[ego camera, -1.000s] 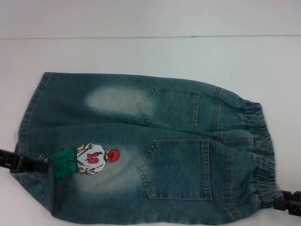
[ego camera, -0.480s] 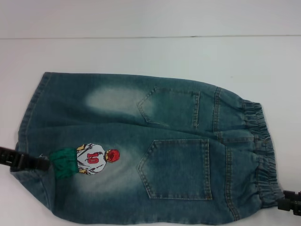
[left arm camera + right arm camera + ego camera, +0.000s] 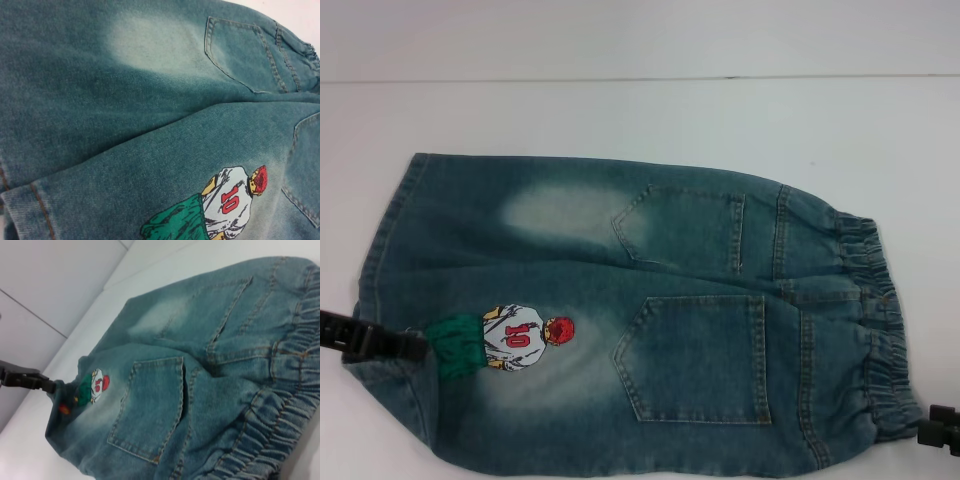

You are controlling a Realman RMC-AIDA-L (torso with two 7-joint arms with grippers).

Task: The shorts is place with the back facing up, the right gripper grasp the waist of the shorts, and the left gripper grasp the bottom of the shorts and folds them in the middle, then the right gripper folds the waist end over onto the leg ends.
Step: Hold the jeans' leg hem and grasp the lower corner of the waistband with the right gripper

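Shorts (image 3: 630, 320) lie flat on the white tabletop (image 3: 640, 110), back side up, both patch pockets showing and the embroidered player numbered 10 (image 3: 515, 338) near the hem end. The waist end (image 3: 875, 330), with its ruffled elastic band, sits on the robot's right; the bottom of the shorts (image 3: 380, 270), the stitched leg hems, sits on its left.

At the hem end the left gripper (image 3: 370, 340) comes in from the left edge of the head view, its black tip right at the denim edge just beside the embroidered figure's green shorts. From the right wrist view the same black tip (image 3: 27, 380) meets the cloth at that corner. Whether its fingers are clamped on the hem or merely touching it, I cannot tell.

Over at the other end, the right gripper (image 3: 940, 430) shows only as a small black piece at the near right corner of the head view, just beside the elastic band's near corner. Cannot tell whether its fingers are parted or closed either, or whether they touch the cloth.

The left wrist view is filled with denim: the faded patch, one far pocket and the numbered player close up.
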